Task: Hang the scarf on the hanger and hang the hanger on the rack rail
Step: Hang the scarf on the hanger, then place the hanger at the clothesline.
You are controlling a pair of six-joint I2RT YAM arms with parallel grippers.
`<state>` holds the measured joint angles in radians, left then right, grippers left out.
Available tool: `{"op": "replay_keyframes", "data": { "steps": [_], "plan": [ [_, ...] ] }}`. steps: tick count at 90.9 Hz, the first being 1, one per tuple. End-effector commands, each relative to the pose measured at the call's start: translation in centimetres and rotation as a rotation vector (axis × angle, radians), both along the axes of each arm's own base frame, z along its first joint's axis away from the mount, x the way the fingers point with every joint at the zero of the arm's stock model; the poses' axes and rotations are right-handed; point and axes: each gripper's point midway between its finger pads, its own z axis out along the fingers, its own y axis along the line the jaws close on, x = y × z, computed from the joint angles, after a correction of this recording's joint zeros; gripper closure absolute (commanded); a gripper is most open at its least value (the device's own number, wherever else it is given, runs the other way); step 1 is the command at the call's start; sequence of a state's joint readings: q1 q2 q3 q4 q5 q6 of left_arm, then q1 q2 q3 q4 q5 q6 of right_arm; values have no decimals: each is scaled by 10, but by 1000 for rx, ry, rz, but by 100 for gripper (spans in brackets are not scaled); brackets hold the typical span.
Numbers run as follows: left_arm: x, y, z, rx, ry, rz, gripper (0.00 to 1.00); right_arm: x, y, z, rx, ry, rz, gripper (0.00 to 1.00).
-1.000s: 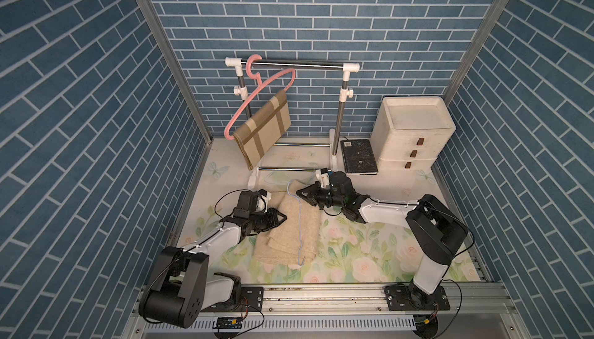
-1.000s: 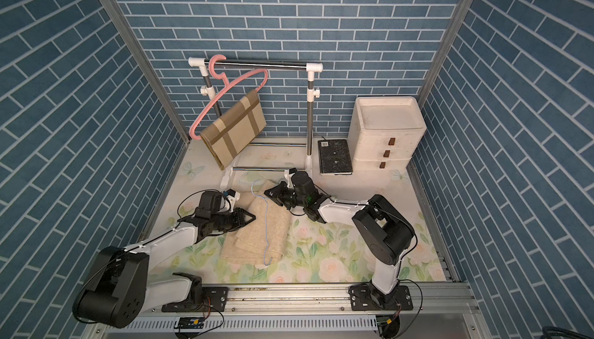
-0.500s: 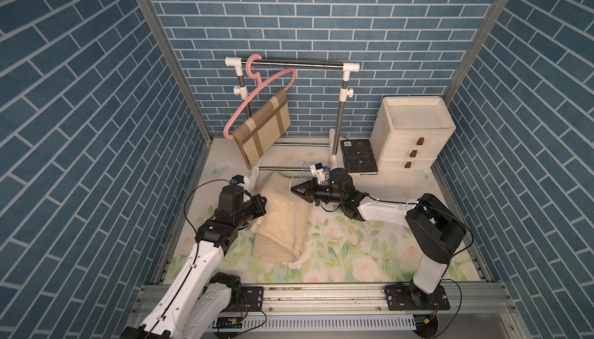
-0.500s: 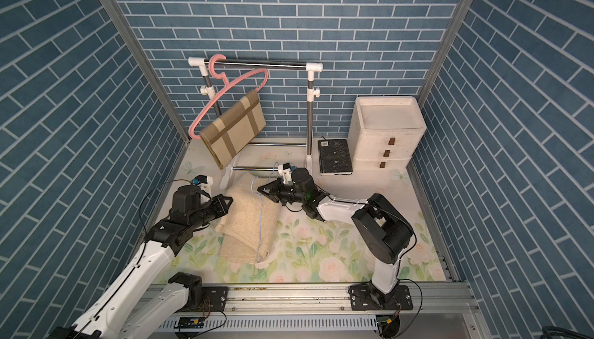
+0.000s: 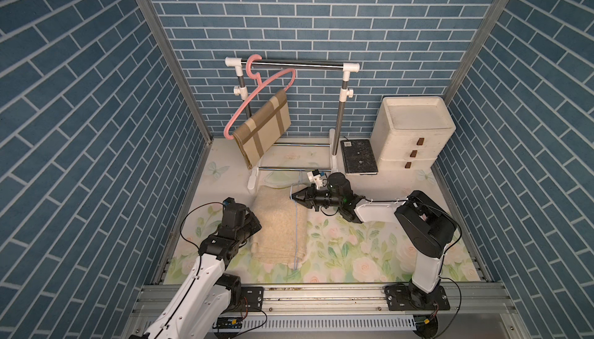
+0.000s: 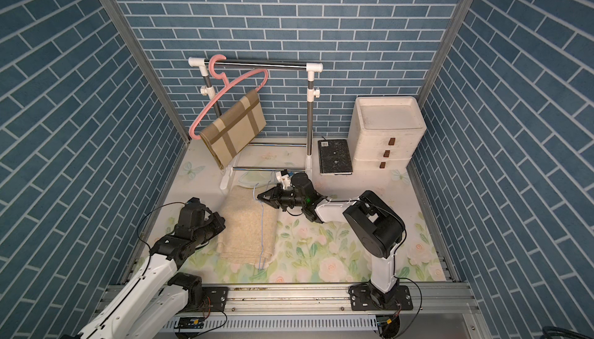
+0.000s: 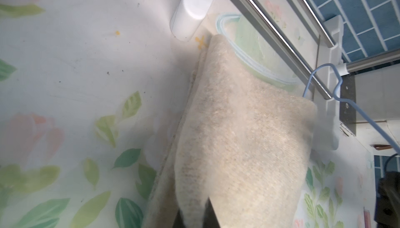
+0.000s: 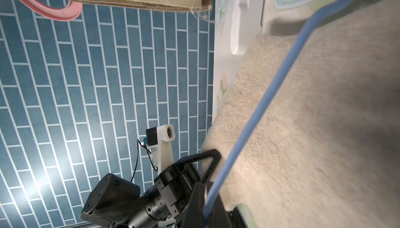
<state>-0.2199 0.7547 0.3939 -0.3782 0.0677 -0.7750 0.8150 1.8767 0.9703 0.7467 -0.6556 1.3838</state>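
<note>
The beige scarf (image 5: 276, 221) (image 6: 247, 224) lies folded on the floral table. My left gripper (image 5: 253, 224) (image 6: 219, 221) (image 7: 192, 218) is shut on a fold at the scarf's (image 7: 238, 140) left edge. A thin blue wire hanger (image 5: 295, 224) (image 6: 262, 228) (image 8: 259, 108) rests along the scarf's (image 8: 324, 118) right part. My right gripper (image 5: 294, 196) (image 6: 260, 197) (image 8: 207, 192) is shut on the hanger near its hook (image 7: 324, 64), at the scarf's far right corner.
A clothes rack (image 5: 292, 65) stands at the back with a pink hanger (image 5: 257, 93) carrying a brown plaid cloth (image 5: 263, 128). A white drawer unit (image 5: 411, 134) and a black slab (image 5: 358, 157) are at the back right. A clear pouch (image 5: 278, 178) lies by the rack's foot.
My left arm has risen and its gripper has shut on the scarf's left edge. My right gripper has shifted left with the blue hanger, which now lies over the scarf.
</note>
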Motion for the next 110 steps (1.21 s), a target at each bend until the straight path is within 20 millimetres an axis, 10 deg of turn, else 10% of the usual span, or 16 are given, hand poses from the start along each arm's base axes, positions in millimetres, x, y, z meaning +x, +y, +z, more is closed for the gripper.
{"op": "replay_keyframes", "data": {
  "steps": [1,20,45,79,110],
  "plan": [
    [5,10,-3,27,-19,48,100,-1,-7,-6,-2,-10,23,100],
    [10,13,1,48,-47,55,86,5,-19,7,7,-34,-1,100],
    [27,9,96,134,-259,-57,42,15,-25,46,43,-72,-21,100],
    [-2,-83,217,-206,-656,-528,35,42,-53,99,68,-58,-128,100],
    [-21,-130,227,-274,-660,-651,34,58,-54,133,98,-78,-185,100]
  ]
}}
